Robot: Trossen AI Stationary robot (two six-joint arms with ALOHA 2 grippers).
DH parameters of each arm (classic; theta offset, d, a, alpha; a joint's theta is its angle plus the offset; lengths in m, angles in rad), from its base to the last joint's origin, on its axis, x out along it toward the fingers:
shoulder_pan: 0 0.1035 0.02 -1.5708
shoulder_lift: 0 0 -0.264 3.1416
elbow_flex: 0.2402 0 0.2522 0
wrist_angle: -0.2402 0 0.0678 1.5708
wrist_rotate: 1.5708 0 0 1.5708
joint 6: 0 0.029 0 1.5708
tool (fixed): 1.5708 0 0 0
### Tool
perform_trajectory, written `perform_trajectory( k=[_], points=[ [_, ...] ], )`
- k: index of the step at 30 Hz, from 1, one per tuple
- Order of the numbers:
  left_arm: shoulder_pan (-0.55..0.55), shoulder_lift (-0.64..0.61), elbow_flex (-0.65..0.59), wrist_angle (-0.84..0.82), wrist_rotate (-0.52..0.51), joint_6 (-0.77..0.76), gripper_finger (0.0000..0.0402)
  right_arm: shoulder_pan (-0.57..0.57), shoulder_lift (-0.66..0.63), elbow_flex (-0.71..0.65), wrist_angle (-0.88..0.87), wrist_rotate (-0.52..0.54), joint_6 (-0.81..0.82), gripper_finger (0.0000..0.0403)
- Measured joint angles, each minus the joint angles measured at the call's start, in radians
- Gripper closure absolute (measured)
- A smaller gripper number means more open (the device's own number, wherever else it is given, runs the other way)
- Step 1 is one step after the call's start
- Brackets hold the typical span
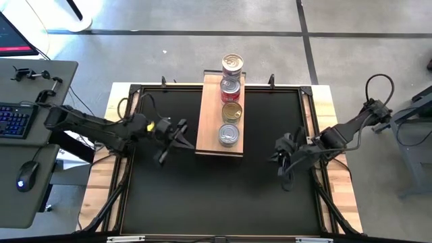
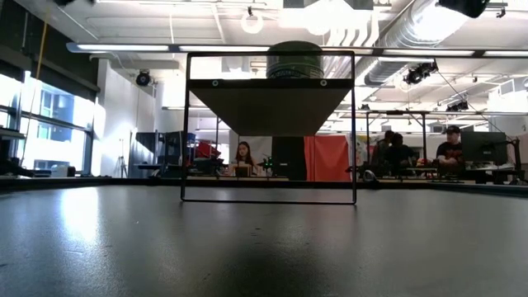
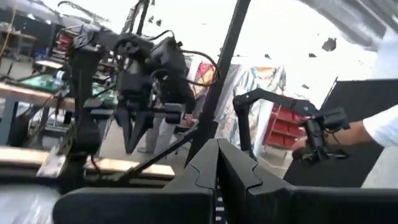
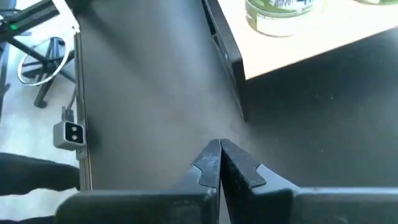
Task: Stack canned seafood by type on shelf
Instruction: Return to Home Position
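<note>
4 can stacks (image 1: 231, 88) crowd the shelf (image 1: 208, 128), while black tabletop (image 1: 216, 196) beside and in front of it lies open.

Light-brown grained shelf (image 1: 209, 115), black tabletop (image 1: 216, 196)

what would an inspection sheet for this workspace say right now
surface: black tabletop, bare around the shelf
job's things: canned seafood in four stacks, in a row along the wooden shelf
clutter: nothing seen
hands: left hand shut and empty, left of the shelf; right hand shut and empty, right of it
cables: cable loop above the right arm
surroundings: desk with keyboard and mouse on the left; people seated in the room behind
</note>
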Motion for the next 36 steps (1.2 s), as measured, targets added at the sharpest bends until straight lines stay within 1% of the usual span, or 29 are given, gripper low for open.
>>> perform_trajectory(
  k=[3,5,7,12,15,18,21,24,26,29,32,34,36],
  points=[
    [0.015,-0.107,-0.124,0.032,-0.019,-0.057,0.0401,-0.031,0.011,-0.001,0.007,-0.008,-0.001,0.0403],
    [0.016,-0.186,-0.2,0.026,-0.056,-0.091,0.0402,-0.056,0.017,-0.001,0.017,-0.007,0.005,0.0403],
    [-0.006,-0.265,-0.271,0.025,-0.115,-0.102,0.0402,-0.084,0.03,-0.001,0.033,-0.007,0.026,0.0403],
    [-0.079,-0.433,-0.42,0.03,-0.227,-0.107,0.0401,-0.152,0.055,-0.001,0.092,-0.013,0.029,0.0403],
    [-0.102,-0.517,-0.487,0.03,-0.253,-0.106,0.0402,-0.184,0.065,-0.001,0.121,-0.028,0.002,0.0403],
    [-0.106,-0.581,-0.547,0.03,-0.262,-0.097,0.0401,-0.205,0.065,-0.001,0.114,-0.12,-0.026,0.0403],
    [-0.105,-0.638,-0.602,0.034,-0.277,-0.081,0.0402,-0.212,0.065,-0.001,0.087,-0.194,-0.008,0.0403],
    [-0.103,-0.68,-0.613,-0.02,-0.3,-0.079,0.0402,-0.212,0.065,-0.004,0.068,-0.218,0.0,0.0403],
    [-0.103,-0.693,-0.614,-0.029,-0.308,-0.079,0.0402,-0.212,0.061,-0.031,0.089,-0.228,0.02,0.0403],
    [-0.103,-0.703,-0.613,-0.029,-0.307,-0.086,0.0402,-0.203,0.047,-0.121,0.186,-0.289,0.04,0.0403],
    [-0.103,-0.702,-0.613,-0.049,-0.307,-0.1,0.0402,-0.183,0.027,-0.259,0.385,-0.365,0.039,0.0403],
    [-0.103,-0.702,-0.613,-0.068,-0.307,-0.124,0.0402,-0.181,0.009,-0.346,0.531,-0.396,-0.008,0.0403],
    [-0.103,-0.702,-0.613,-0.083,-0.307,-0.131,0.0402,-0.202,-0.015,-0.41,0.639,-0.385,-0.083,0.0403]
  ],
)
